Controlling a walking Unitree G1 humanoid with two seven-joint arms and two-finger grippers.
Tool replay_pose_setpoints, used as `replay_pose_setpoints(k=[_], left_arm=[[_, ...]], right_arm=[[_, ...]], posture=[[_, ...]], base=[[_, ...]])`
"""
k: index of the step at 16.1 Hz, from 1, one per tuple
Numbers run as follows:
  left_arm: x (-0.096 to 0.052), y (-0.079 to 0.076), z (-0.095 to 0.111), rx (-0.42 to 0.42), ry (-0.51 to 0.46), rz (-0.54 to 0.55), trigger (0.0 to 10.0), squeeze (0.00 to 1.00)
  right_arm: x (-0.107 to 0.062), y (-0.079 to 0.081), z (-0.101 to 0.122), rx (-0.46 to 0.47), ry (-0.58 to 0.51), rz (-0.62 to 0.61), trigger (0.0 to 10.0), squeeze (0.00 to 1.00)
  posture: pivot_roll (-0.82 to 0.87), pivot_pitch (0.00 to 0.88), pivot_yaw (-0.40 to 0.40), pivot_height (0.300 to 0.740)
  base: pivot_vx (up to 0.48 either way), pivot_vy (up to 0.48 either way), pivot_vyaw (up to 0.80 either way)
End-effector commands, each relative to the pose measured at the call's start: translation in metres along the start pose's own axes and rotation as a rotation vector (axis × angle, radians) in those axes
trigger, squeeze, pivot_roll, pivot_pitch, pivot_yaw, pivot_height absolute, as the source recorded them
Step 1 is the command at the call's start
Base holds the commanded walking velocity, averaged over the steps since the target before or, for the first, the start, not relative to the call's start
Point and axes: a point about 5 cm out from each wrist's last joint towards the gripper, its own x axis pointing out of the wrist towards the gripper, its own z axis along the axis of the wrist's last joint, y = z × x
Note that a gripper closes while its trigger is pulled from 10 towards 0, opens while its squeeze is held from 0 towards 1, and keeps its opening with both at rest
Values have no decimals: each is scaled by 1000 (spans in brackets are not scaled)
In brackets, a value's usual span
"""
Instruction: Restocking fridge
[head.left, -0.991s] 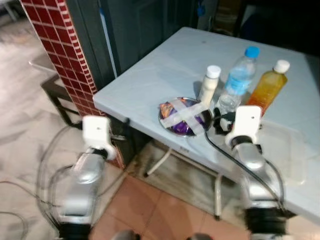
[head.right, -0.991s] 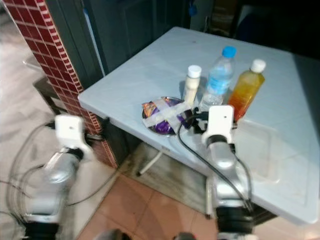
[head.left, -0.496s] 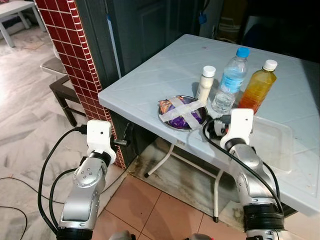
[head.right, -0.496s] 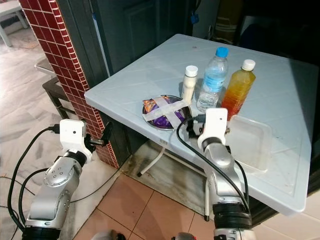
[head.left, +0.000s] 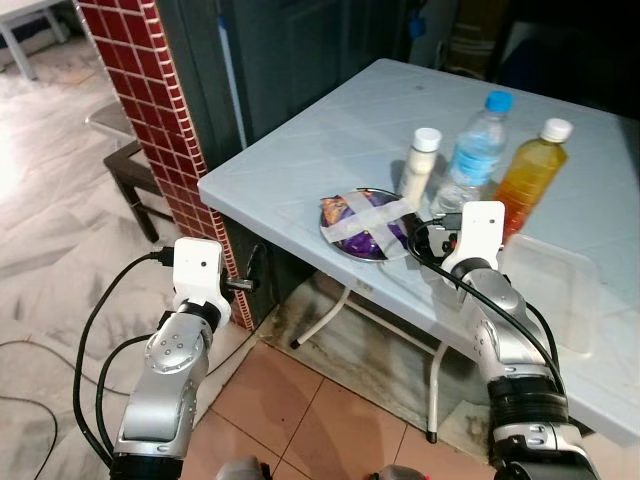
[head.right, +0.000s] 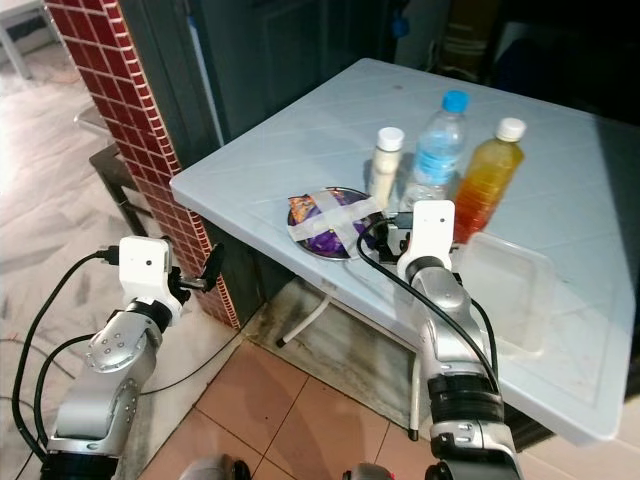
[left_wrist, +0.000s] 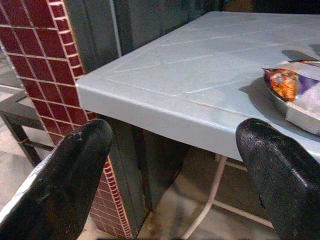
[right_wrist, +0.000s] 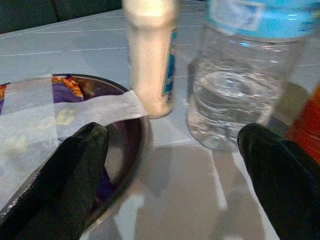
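1. We are seeing a red brick pillar (head.left: 135, 95) standing at the far left, beside a dark door (head.left: 290, 60).
2. Our left gripper (left_wrist: 170, 175) is hanging in front of the counter's (head.left: 330, 140) near-left corner, off the counter, with its jaws standing wide open and holding nothing.
3. We are looking at a round metal dish (head.left: 365, 224) sitting near the counter's front edge, holding a purple and orange packet under two crossed strips of white tape (head.left: 372, 215).
4. A small cream bottle (head.left: 419, 166) with a white cap is standing upright just behind the dish, further from the front edge.
5. Our right gripper (right_wrist: 170, 170) is hovering just above the counter's front edge, its jaws spread wide and empty, one finger (right_wrist: 65, 175) over the rim of the dish and the other (right_wrist: 280, 170) in front of the water bottle.
6. The clear water bottle (head.left: 476, 150) with a blue cap is standing just beside the cream bottle.
7. An orange juice bottle (head.left: 528, 178) with a white cap is standing next to it.
8. A clear plastic tray (head.left: 560, 285) is lying toward the counter's right edge.
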Motion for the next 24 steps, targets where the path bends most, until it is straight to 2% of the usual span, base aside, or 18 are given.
replay_pose_setpoints(k=[1,4,8,14,15,17,18,20,24], left_arm=[[-3,2,2,13,2,9,10000,0],[-5,2,2,18,9,6,10000,0],[-4,2,2,24,15,-1,10000,0],[-4,1,2,33,20,-5,10000,0],[-4,1,2,37,21,-3,10000,0],[-4,1,2,37,22,-3,10000,0],[-4,1,2,40,24,-4,10000,0],[-4,1,2,42,25,-5,10000,0],[-3,0,2,45,25,-7,10000,0]], right_arm=[[4,6,0,20,3,32,10000,0],[8,10,-3,17,28,65,10000,0],[11,9,-11,9,95,50,10000,0],[18,22,-17,85,169,112,10000,0],[18,28,-20,110,184,136,0,0],[18,30,-21,112,186,141,0,0],[16,36,-23,154,205,165,0,0],[15,40,-25,181,224,175,0,0],[10,46,-26,191,262,178,0,0]], posture=[[19,0,46,740],[21,0,53,740],[21,0,58,740],[30,0,56,740],[34,0,55,740],[34,0,55,740],[31,0,53,740],[30,0,53,740],[27,0,51,740]], base=[[0,0,0],[0,0,0],[0,0,0],[0,0,0],[0,0,0],[0,0,0],[0,0,0],[0,0,0],[0,0,0]])
